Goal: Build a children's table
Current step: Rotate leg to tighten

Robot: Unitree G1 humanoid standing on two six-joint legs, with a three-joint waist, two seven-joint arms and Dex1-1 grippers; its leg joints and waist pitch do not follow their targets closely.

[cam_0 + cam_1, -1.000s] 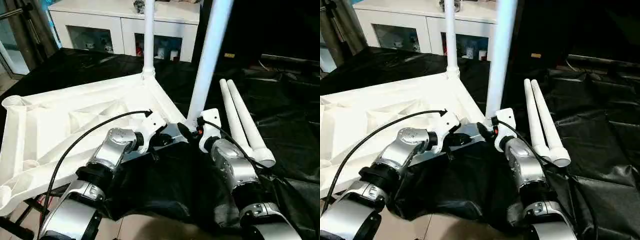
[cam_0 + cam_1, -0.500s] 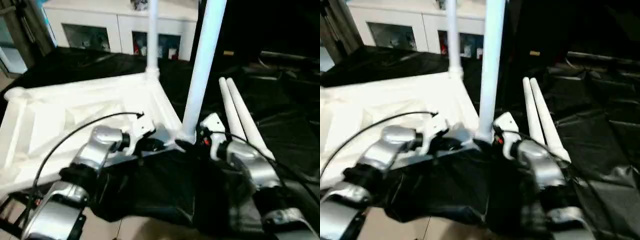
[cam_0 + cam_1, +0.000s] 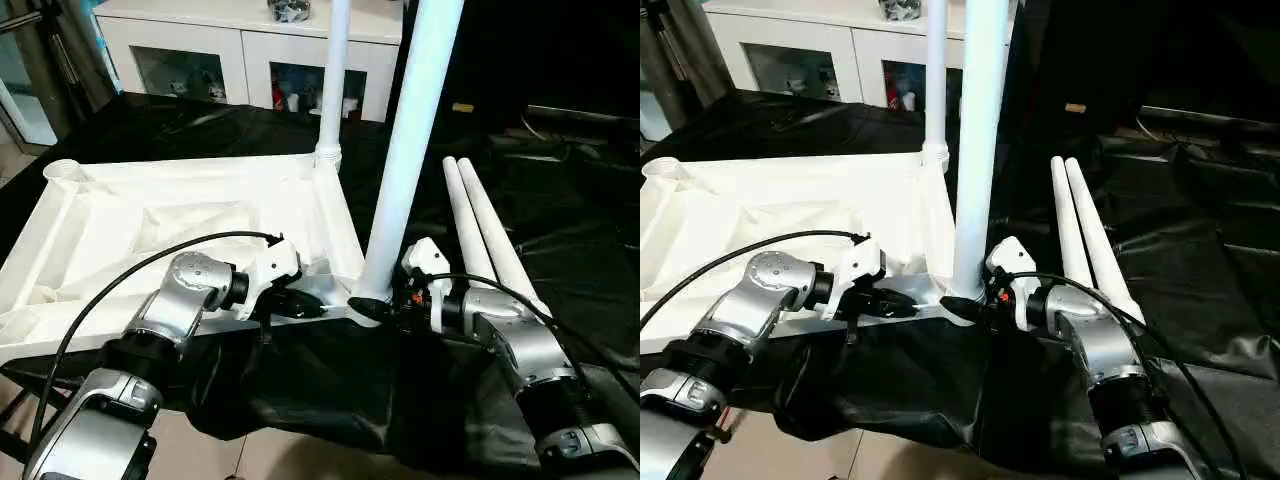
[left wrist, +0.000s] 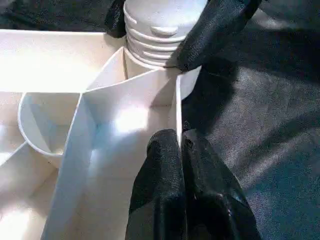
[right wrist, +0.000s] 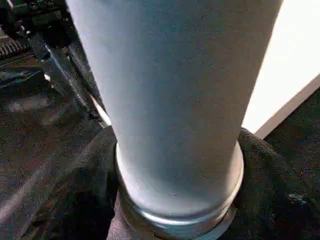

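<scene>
The right gripper (image 3: pixel 372 297) has its jaws closed round the foot of the near upright leg (image 3: pixel 405 150), while the left gripper (image 4: pixel 176 145), jaws shut, pinches the tabletop (image 3: pixel 150 215) rim beside it.

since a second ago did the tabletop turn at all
Yes. The tabletop has swung: its far edge, earlier slanting against the cabinet front, now lies nearly parallel to it.

Both upright legs, the near one (image 3: pixel 405 160) and the far one (image 3: pixel 333 80), run off the top edge, tops unseen; beside the near leg's base, the right gripper (image 3: pixel 970 305) is partly hidden behind it
</scene>
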